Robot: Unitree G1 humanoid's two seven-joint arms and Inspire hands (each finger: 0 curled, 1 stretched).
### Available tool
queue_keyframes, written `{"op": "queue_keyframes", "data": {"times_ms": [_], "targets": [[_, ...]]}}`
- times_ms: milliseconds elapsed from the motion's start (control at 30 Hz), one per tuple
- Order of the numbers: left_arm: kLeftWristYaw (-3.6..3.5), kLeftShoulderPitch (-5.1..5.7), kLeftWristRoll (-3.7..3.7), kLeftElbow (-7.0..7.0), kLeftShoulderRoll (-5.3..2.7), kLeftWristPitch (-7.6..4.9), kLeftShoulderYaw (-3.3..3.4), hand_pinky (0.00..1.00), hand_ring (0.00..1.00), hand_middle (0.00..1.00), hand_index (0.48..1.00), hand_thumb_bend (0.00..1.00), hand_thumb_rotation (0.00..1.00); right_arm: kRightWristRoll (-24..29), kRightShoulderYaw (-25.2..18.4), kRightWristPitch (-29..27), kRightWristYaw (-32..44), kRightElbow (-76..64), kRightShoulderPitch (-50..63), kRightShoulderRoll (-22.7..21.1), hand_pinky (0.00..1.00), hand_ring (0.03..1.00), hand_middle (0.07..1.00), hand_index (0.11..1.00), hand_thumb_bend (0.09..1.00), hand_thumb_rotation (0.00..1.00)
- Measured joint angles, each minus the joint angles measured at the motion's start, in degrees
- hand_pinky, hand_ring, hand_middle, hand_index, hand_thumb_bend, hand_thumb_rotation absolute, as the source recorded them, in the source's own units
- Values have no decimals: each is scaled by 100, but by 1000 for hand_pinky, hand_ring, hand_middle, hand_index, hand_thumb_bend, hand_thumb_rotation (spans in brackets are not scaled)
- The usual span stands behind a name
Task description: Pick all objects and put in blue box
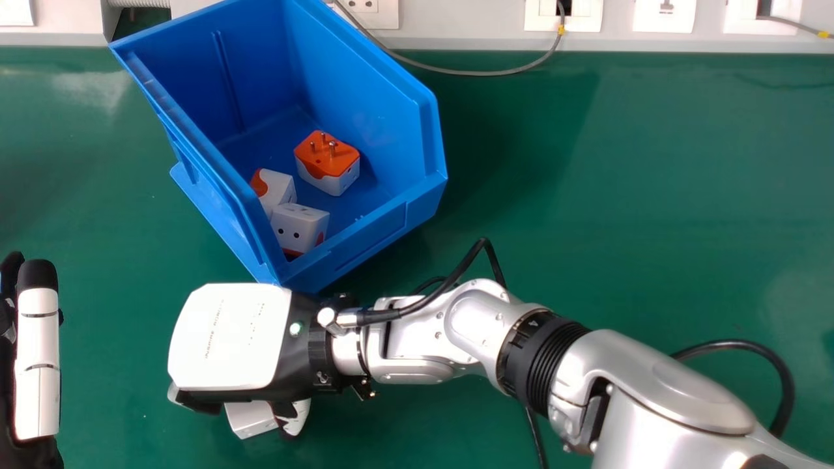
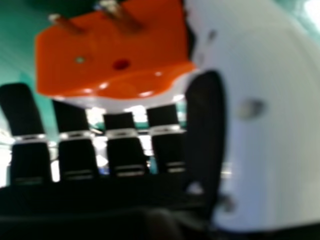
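Palm down, my right hand (image 1: 229,339) is in front of the blue box (image 1: 378,251). A white adapter (image 1: 251,419) sticks out beneath it beside the thumb. In the right hand view the orange and white plug adapter (image 2: 112,55), pins showing, is between the closing fingers and thumb of my right hand (image 2: 204,120), not yet gripped. Inside the box are an orange-topped adapter (image 1: 328,163) with its pins up and two mostly white ones (image 1: 277,189), (image 1: 300,227) close together near the front left wall. My left hand (image 1: 37,365) stays at the left edge, fingers straight, holding nothing visible.
The box stands angled on the green table (image 1: 625,215), just beyond my right hand. A grey cable (image 1: 482,72) loops down from the wall sockets (image 1: 563,14) onto the table's back edge. Black cables (image 1: 736,343) run along my right arm.
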Motion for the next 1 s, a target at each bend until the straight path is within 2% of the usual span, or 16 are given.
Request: {"op": "queue_keyframes", "data": {"times_ms": [33, 100, 133, 200, 367, 767, 900, 1000], "targets": [[-2, 2, 1, 0, 0, 0, -1, 916, 976, 985, 1000, 554, 1000, 83, -55, -7, 137, -1, 0, -4, 270, 368, 523, 511, 544, 6], [-3, 28, 0, 0, 0, 0, 0, 916, 976, 985, 1000, 562, 1000, 269, -172, -88, 453, 12, 0, -16, 174, 250, 372, 498, 535, 48], [-8, 30, 0, -1, 0, -1, -4, 916, 976, 985, 1000, 562, 1000, 314, -214, -121, 541, 11, 0, -26, 174, 250, 372, 498, 535, 48], [-10, 38, 0, 0, 1, -1, -4, 916, 975, 985, 1000, 571, 1000, 443, -306, -174, 743, 4, 0, -45, 115, 177, 277, 495, 529, 77], [-20, 23, 1, 0, 14, -1, -2, 912, 973, 985, 1000, 585, 1000, 596, -384, -264, 882, -55, 19, -57, 54, 104, 187, 491, 522, 104], [-29, 20, 14, 0, 24, 0, -7, 908, 972, 985, 1000, 603, 1000, 642, -486, -250, 814, -123, 142, -100, 18, 61, 136, 483, 518, 121], [-29, -2, 57, 2, 38, 0, -5, 906, 972, 985, 1000, 611, 1000, 647, -534, -251, 813, -157, 202, -100, 16, 58, 134, 482, 518, 122], [-28, -19, 60, 9, 45, 5, -2, 904, 971, 985, 1000, 614, 1000, 658, -589, -273, 868, -272, 278, -145, 18, 58, 134, 483, 517, 122]]}}
